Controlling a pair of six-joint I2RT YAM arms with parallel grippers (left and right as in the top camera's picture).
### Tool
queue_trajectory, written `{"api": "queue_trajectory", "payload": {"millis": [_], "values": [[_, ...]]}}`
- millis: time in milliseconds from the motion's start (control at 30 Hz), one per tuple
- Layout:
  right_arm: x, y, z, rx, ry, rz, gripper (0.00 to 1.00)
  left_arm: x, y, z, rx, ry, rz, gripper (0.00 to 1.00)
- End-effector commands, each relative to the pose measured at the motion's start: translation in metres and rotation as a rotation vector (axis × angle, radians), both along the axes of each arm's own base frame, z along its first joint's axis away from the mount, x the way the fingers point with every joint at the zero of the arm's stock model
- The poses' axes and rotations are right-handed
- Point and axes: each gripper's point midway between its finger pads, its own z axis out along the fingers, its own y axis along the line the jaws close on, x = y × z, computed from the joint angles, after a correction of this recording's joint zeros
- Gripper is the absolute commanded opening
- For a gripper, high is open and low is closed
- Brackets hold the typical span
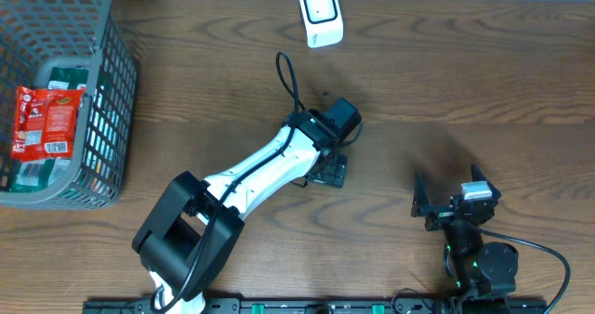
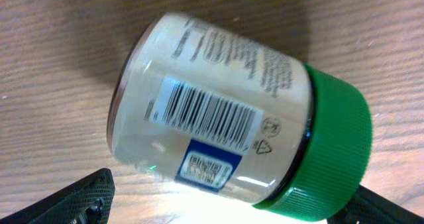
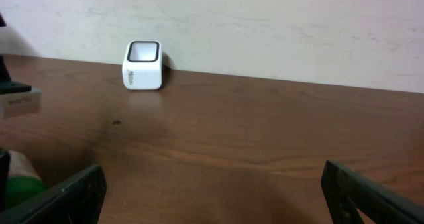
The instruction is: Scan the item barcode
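At the far left a grey wire basket (image 1: 116,91) holds a red packet (image 1: 44,121) and some green packs, none of them in play. Toward the middle, the left gripper (image 1: 327,170) hangs over a small jar (image 2: 218,58) that lies on its side on the table, green lid (image 2: 334,144) to one end and the barcode (image 2: 209,114) turned up toward the wrist camera. The fingers are spread wide, one on each side of the jar and not touching it, so nothing is held. I judge the step in hand to be the pick-up before any scan. The next move calls for lowering and closing across the jar's body (round and smooth, so it may roll or slip if the squeeze lands off-centre) while leaving the barcode uncovered. The jar then has to be carried to the white scanner (image 1: 319,15), which stands well apart at the far edge of the table, and turned so the code faces its window. To the right, the right gripper (image 1: 444,202) rests near its base, fingers also wide apart and empty, pointed toward the scanner. The table (image 1: 446,82) is dark wood-grain, bare between the jar and the scanner, and behind it rises a plain pale wall (image 3: 265,25).
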Motion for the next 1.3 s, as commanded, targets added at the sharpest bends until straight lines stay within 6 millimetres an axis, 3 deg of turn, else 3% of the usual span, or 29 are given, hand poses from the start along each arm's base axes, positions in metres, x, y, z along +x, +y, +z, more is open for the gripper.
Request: {"api": "queue_trajectory", "payload": {"millis": [0, 167, 467, 600, 867, 933, 1000, 1267], "values": [[0.0, 0.0, 0.0, 0.017, 0.003, 0.0, 0.99, 0.005, 0.007, 0.012, 0.038, -0.044, -0.023, 0.97], [0.0, 0.0, 0.0, 0.017, 0.003, 0.0, 0.99, 0.001, 0.018, 0.026, 0.066, -0.054, -0.011, 0.97], [0.0, 0.0, 0.0, 0.017, 0.003, 0.0, 0.99, -0.004, 0.022, 0.089, -0.061, -0.167, 0.094, 0.97], [0.0, 0.0, 0.0, 0.017, 0.003, 0.0, 0.99, 0.006, 0.014, 0.103, -0.135, -0.224, 0.152, 0.98], [0.0, 0.0, 0.0, 0.017, 0.003, 0.0, 0.99, 0.04, -0.015, 0.098, -0.24, -0.32, 0.201, 0.96], [0.0, 0.0, 0.0, 0.017, 0.003, 0.0, 0.99, 0.045, -0.015, 0.095, -0.235, -0.334, 0.228, 0.79], [0.0, 0.0, 0.0, 0.017, 0.003, 0.0, 0.99, 0.044, -0.014, 0.088, -0.235, -0.311, 0.3, 0.68], [0.0, 0.0, 0.0, 0.017, 0.003, 0.0, 0.99, 0.045, -0.004, 0.04, -0.148, -0.249, 0.506, 0.68]]}}
